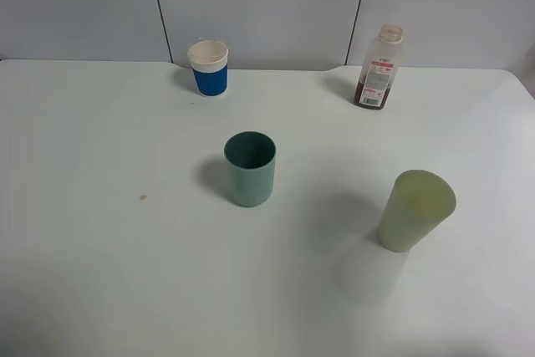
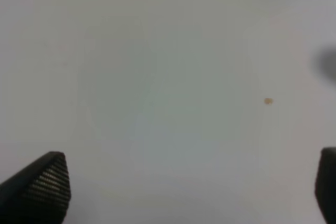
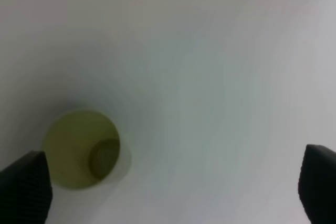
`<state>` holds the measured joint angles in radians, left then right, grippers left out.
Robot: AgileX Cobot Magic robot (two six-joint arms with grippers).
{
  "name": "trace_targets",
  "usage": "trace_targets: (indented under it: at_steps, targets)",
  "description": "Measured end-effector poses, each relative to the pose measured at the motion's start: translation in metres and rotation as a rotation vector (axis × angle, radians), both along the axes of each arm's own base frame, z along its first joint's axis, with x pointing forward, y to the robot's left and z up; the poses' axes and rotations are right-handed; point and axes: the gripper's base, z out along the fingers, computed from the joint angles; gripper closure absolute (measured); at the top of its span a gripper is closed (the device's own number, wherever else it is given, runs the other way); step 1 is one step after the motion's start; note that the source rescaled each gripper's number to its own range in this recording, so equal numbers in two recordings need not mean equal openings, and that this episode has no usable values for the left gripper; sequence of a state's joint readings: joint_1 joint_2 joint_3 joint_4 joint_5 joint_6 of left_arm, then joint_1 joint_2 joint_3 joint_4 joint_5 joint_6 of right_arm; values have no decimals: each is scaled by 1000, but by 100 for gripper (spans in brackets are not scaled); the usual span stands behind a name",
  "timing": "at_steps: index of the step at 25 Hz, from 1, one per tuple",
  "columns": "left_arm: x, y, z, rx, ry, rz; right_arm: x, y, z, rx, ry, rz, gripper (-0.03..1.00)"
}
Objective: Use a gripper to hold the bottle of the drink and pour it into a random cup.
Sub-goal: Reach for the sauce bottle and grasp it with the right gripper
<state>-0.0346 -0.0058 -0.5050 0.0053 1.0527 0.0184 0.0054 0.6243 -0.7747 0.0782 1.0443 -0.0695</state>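
The bottle of the drink (image 1: 379, 68), clear with a white-and-pink label and brownish liquid, stands upright at the back right of the white table. The teal-green cup (image 1: 250, 168) stands upright near the table's middle. Neither arm shows in the exterior high view. My left gripper (image 2: 191, 190) hangs open over bare table, its black fingertips (image 2: 42, 184) wide apart with nothing between them. My right gripper (image 3: 173, 184) is open too, above the table, with the pale yellow-green tumbler (image 3: 82, 148) seen from above beside one fingertip (image 3: 26, 184).
A blue-sleeved white paper cup (image 1: 208, 67) stands at the back left. The pale yellow-green tumbler (image 1: 414, 210) stands at the front right. A small brown speck (image 1: 143, 198) marks the table on the left. Grey wall panels rise behind the table's far edge.
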Motion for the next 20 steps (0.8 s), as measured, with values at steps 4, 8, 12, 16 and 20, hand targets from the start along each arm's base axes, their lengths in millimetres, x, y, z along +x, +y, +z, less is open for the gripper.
trace_targets:
  at_steps: [4,8,12,16,20]
  targets:
    - [0,0,0,0,0,0,-16,-4,1,-32,-2,-22,6]
    - [0,0,0,0,0,0,-27,-4,1,-36,9,-22,6]
    - [0,0,0,0,0,0,-30,-2,2,-10,6,-13,6]
    - [0,0,0,0,0,0,-28,1,4,18,-27,4,6]
    - [0,0,0,0,0,0,-23,1,9,22,-110,-1,6]
